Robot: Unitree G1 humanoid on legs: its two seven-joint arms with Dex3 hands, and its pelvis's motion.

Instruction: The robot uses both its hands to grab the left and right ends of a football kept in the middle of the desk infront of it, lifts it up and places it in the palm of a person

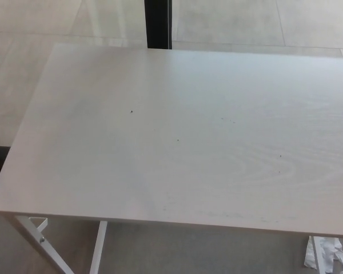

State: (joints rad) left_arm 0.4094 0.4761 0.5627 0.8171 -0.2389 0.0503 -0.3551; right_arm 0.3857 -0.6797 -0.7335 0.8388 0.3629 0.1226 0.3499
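- The desk (177, 131) fills most of the head view, a pale wood-grain top seen from above, its near edge running along the bottom and its far edge toward 12 o'clock.
- No football shows on the desk or anywhere else in view, so its long axis and heading cannot be told.
- Neither hand is in view; the state of the fingers cannot be told, nor where the ball lies relative to them.
- A few small dark specks (131, 111) dot the top, one toward 10 o'clock from the centre.
- White legs (43, 242) show under the near edge at 7 o'clock.
- A dark post (158, 24) stands beyond the far edge at 12 o'clock.
- A crumpled white scrap (327, 254) lies on the floor at 5 o'clock.
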